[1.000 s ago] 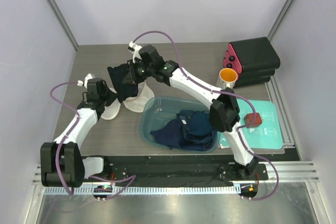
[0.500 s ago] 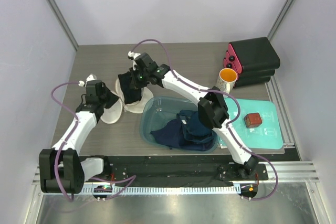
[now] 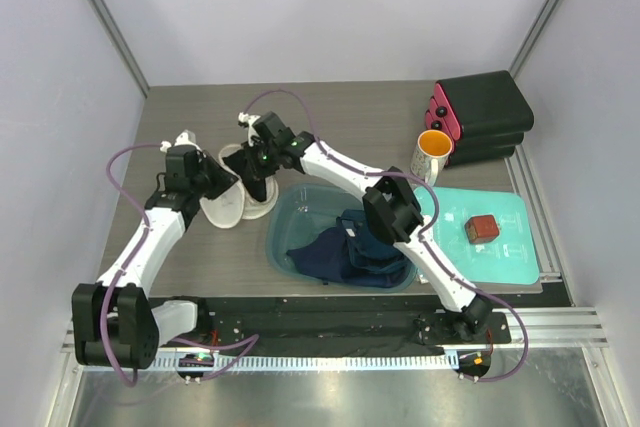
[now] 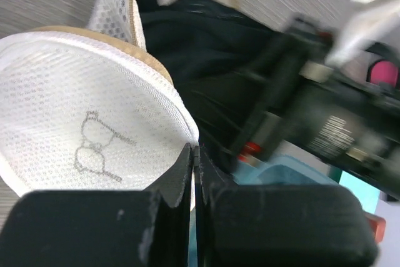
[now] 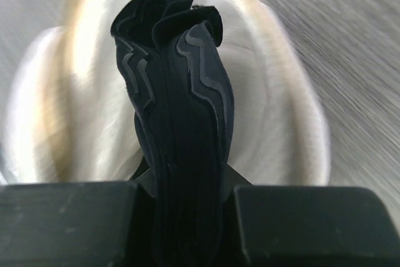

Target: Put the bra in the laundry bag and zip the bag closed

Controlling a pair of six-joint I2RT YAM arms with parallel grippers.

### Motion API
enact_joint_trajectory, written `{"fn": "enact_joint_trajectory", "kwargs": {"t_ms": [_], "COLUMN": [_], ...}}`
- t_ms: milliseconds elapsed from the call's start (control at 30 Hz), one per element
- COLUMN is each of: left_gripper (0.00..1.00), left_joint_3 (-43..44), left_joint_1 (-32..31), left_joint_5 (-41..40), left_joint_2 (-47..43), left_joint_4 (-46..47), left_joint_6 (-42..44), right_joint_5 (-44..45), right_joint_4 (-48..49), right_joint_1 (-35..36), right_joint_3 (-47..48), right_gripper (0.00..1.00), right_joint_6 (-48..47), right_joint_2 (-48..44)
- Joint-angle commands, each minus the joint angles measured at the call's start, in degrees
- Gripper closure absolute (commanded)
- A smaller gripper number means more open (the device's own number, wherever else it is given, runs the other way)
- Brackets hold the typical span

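The cream-white mesh laundry bag (image 3: 226, 209) lies open at the table's left. Its emblem face (image 4: 81, 142) is tilted up, and my left gripper (image 3: 214, 180) is shut on that face's rim, jaws pressed together (image 4: 195, 152). The black bra (image 3: 262, 188) hangs bunched in my right gripper (image 3: 256, 169), right over the bag's open mouth. In the right wrist view the bra (image 5: 181, 85) fills the gap between the fingers, with the bag's pale inside (image 5: 275, 110) behind it. In the left wrist view the bra (image 4: 200, 60) sits between the two mesh faces.
A teal tub (image 3: 281, 215) with navy-blue clothes (image 3: 350, 245) stands just right of the bag. Farther right lie a flat teal pouch (image 3: 505, 247) with a red-brown block (image 3: 481, 228), an orange-lined cup (image 3: 433, 150) and a black-and-pink case (image 3: 485, 112).
My right gripper carried the bra down, from above the bag into the bag's mouth. My left gripper moved right and raised the bag's emblem face.
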Motion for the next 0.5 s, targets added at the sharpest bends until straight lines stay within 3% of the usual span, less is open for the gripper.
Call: {"fn": "enact_joint_trajectory", "kwargs": {"t_ms": [0,133,267,467], "left_gripper": [1.0,1.0,1.0,1.0], "left_joint_3": [2.61,3.75,4.37,4.37], "left_joint_1": [-0.97,-0.89,-0.97,-0.89], "left_joint_5": [2.87,1.37,1.37,-0.03], "left_joint_2": [-0.18,0.78,1.66,2.27], "left_joint_4": [0.35,-2.81,-3.43,-4.14], "left_joint_6": [1.63,2.86,2.78,2.95], "right_joint_5": [-1.81,-2.16,-3.13,-2.7], "right_joint_4": [4.43,7.93,8.3,4.26], "right_joint_1": [-0.19,-0.98,-1.16,-1.16], "right_joint_3": [4.2,0.71,-0.71,-2.03], "right_gripper": [0.98,0.92,0.61,0.41], "right_joint_6": [2.3,3.62,3.1,2.48], "right_joint_2": [4.04,2.82,1.24,-3.41]}}
